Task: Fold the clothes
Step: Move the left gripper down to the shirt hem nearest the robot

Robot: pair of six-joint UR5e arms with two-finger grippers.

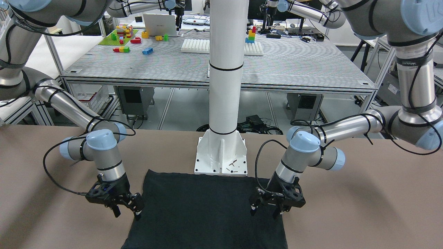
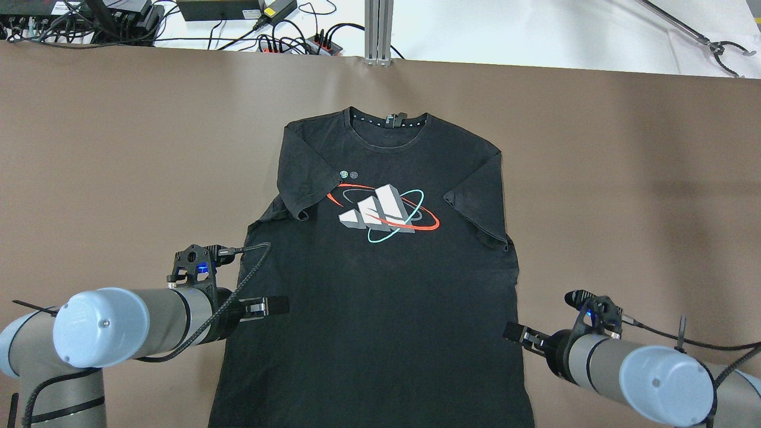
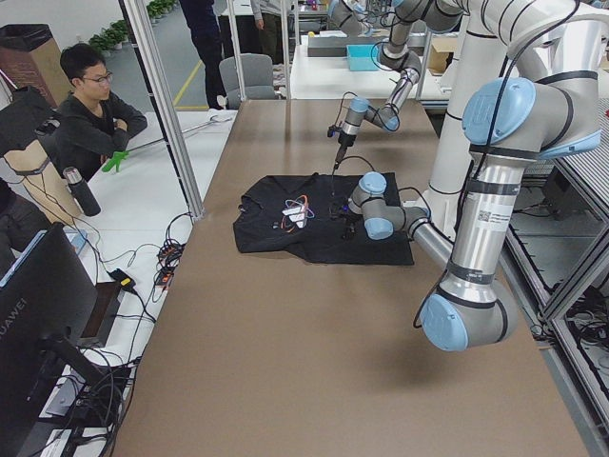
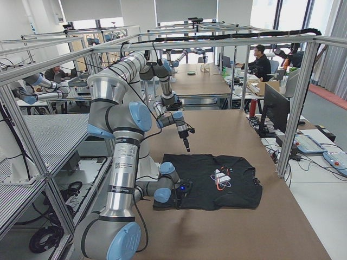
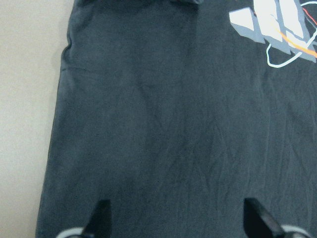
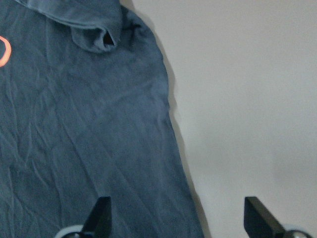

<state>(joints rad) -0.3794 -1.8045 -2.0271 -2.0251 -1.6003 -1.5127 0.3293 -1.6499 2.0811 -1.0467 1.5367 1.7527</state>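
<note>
A black T-shirt [image 2: 380, 297] with a white, red and teal chest print lies flat on the brown table, collar at the far side, both sleeves folded in over the body. It also shows in the front view [image 1: 207, 207]. My left gripper [image 2: 270, 306] is open and empty, low over the shirt's left side; its wrist view shows both fingertips [image 5: 101, 218] over black fabric [image 5: 173, 124]. My right gripper [image 2: 514, 333] is open and empty at the shirt's right edge; its wrist view shows one fingertip [image 6: 101, 215] over the fabric [image 6: 89, 148], the other over bare table.
The white pillar's base plate [image 1: 221, 155] stands at the shirt's hem, with small screws on it. Cables and power strips [image 2: 297, 41] lie past the far table edge. A seated person [image 3: 90, 114] is beyond the table's far side. Bare brown table [image 2: 624, 178] lies on both sides.
</note>
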